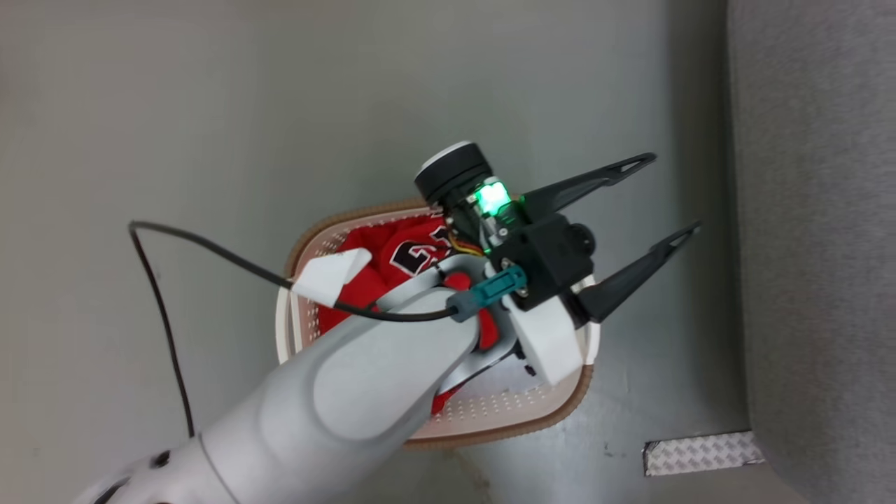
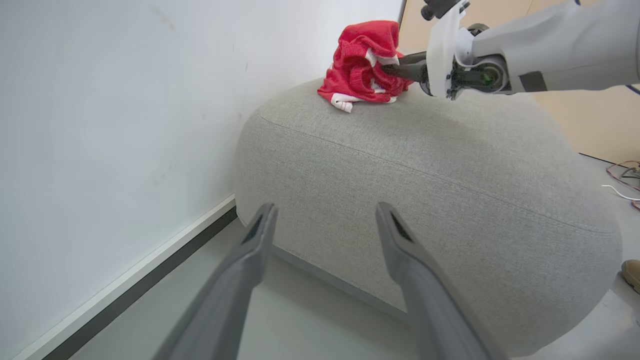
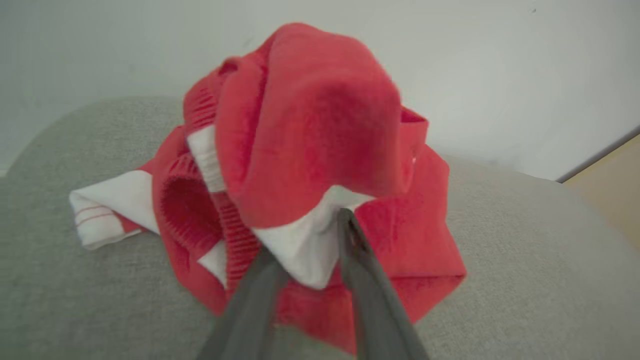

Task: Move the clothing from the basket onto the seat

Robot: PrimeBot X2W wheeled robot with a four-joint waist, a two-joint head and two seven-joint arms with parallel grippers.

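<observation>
A red jersey with black-and-white lettering (image 1: 392, 255) lies in the white basket (image 1: 490, 427), partly hidden by my left arm. My left gripper (image 1: 675, 194) hangs open and empty to the right of the basket, short of the grey seat (image 1: 812, 210); its fingers (image 2: 325, 207) point at the seat's side (image 2: 425, 165). Another red garment with white trim (image 2: 360, 65) is heaped on top of the seat. My right gripper (image 2: 395, 70) reaches into it from the right. Its fingers (image 3: 306, 232) stand parted, with a white fold of that garment (image 3: 310, 125) between them.
A white wall with a dark baseboard (image 2: 150, 270) runs behind the seat. A metal tread plate (image 1: 703, 453) lies on the grey floor by the seat's corner. A black cable (image 1: 210, 245) loops from my left arm. Loose wires (image 2: 622, 175) and a shoe (image 2: 631, 275) lie past the seat.
</observation>
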